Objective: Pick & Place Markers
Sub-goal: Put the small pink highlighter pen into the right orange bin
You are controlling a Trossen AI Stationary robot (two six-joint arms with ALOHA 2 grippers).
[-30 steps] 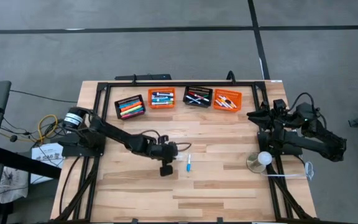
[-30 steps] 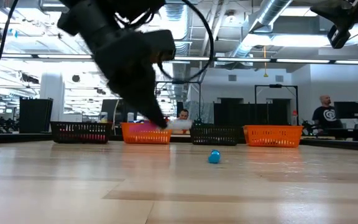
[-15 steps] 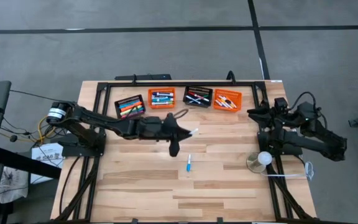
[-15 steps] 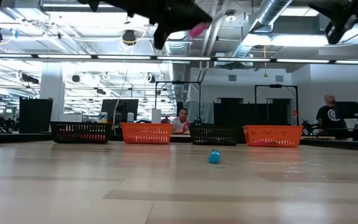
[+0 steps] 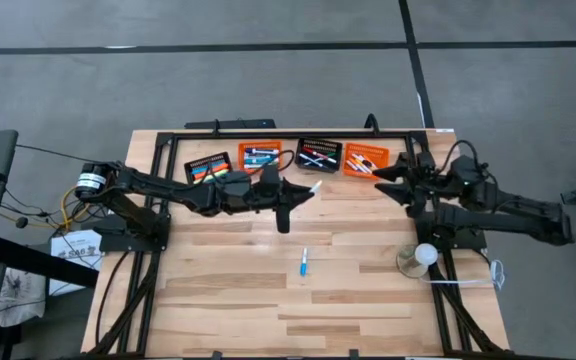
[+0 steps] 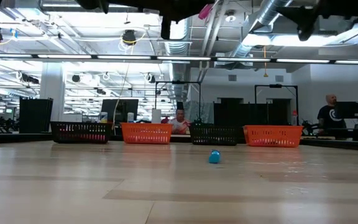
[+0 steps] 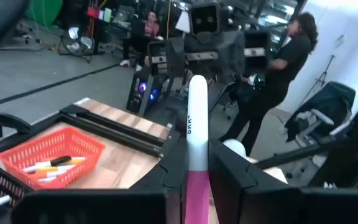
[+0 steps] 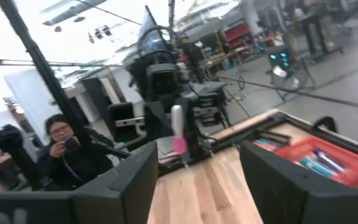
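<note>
My left gripper [image 5: 303, 190] is shut on a pink-and-white marker [image 5: 313, 186], high above the table just in front of the baskets; it shows at the top of the low view [image 6: 205, 10]. A blue marker [image 5: 304, 263] lies flat on the table's middle and also shows in the low view [image 6: 214, 156]. My right gripper [image 5: 378, 176] is open and empty in the air near the far-right orange basket [image 5: 365, 160], facing my left gripper. Other markers lie in the four baskets. My left gripper pinches the marker's pink part [image 7: 197, 186] between its two fingers [image 7: 229, 177]. The white part [image 7: 197, 118] sticks up from the fingertips, across the fingers. The fingers reach about level from the table's left. The marker is lifted clear of the table.
Four slatted baskets stand in a row at the far edge: black [image 5: 209, 170], orange [image 5: 260, 158], black [image 5: 318, 155] and orange. A white ball on a round base [image 5: 423, 255] stands by the right arm. People stand in the room beyond the table [image 7: 278, 74].
My left gripper has risen from the table with the pink-and-white marker and gone toward the far edge, up to the baskets, leaving the blue marker lying where it was. My right gripper has swung toward the table's left, toward the baskets.
</note>
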